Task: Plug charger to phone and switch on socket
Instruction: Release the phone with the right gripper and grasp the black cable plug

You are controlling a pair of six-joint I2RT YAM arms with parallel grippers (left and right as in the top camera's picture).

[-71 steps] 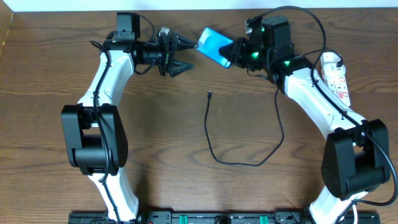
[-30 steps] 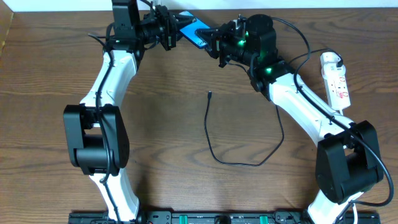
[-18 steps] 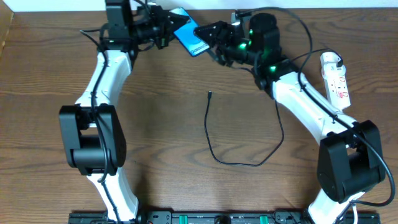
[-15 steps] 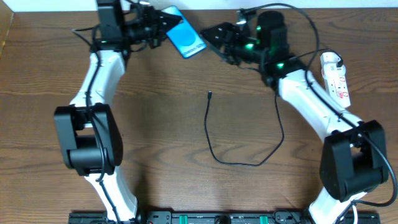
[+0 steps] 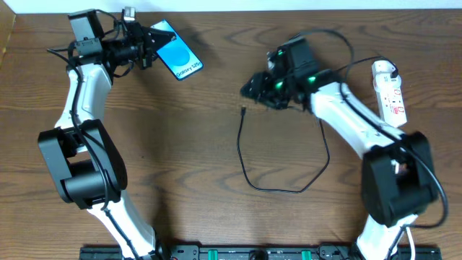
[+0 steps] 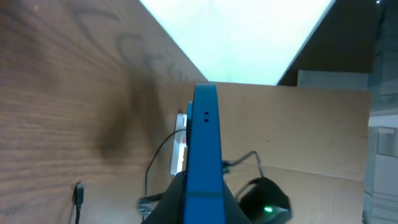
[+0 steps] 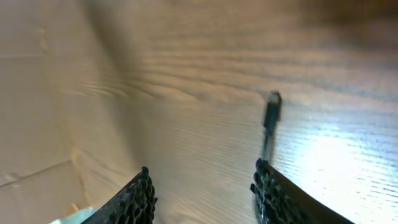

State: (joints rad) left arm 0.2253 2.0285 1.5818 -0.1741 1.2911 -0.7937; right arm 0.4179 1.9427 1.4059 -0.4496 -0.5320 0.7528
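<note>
Jaws first. The left gripper (image 5: 151,45) is clenched on one short end of the phone (image 5: 177,58), holding it in the upper left of the overhead frame with the screen facing up. The left wrist view shows the phone edge-on in that grip. The right gripper (image 5: 250,88) is released, its fingers (image 7: 142,194) spread wide with nothing between them, upper centre and just above the connector (image 5: 243,110).

The charger (image 5: 285,189) lies in a loose loop on the table (image 5: 166,166). Its connector is free on the wood, well apart from the phone. The socket (image 5: 390,90) sits at the upper right. I cannot tell whether its switch is on.

Step in hand, as I read it: fetching the connector. Next the right arm must lower and close in a fine pinch along that tiny tip, then carry it to the phone's port. Plugging and switching are not yet done.
</note>
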